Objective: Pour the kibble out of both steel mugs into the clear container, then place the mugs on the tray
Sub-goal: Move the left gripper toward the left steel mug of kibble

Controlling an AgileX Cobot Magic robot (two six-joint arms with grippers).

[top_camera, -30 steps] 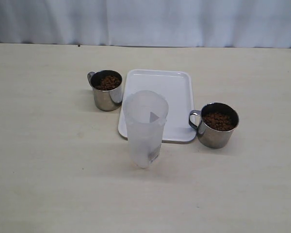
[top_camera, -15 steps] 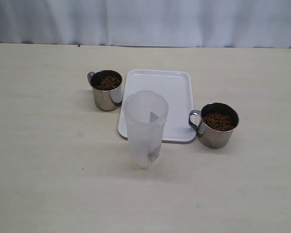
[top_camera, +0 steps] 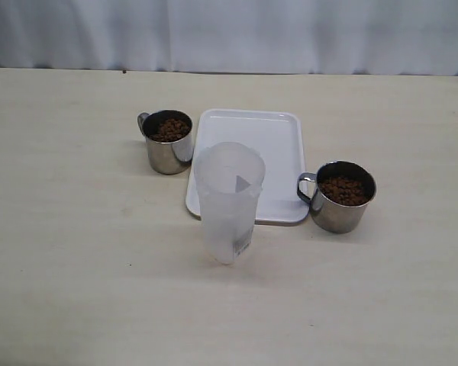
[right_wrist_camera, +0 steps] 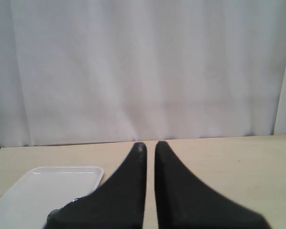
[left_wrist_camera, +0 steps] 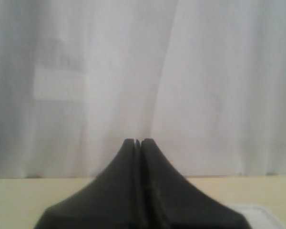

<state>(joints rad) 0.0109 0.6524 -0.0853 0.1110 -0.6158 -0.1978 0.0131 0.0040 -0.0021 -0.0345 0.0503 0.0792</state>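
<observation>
We saw left fingers (left_wrist_camera: 133, 149) and right fingers (right_wrist_camera: 141, 151) closed, empty; shiny cylindrical left mug (top_camera: 168, 156) and right mug (top_camera: 337, 215) held pebbly kibble (top_camera: 170, 130); frosted container (top_camera: 227, 210), flat tray (top_camera: 269, 137).

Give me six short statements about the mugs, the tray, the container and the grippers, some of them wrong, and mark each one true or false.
1. The left mug and the right mug both hold kibble. True.
2. The container stands upright, nearer the camera than the tray. True.
3. A mug stands on the tray. False: both mugs stand on the table, one on either side of the tray.
4. The container holds kibble. False: it looks empty.
5. The left gripper and the right gripper are shut and hold nothing. True.
6. The mugs touch each other. False: they stand apart, with the tray between them.
</observation>
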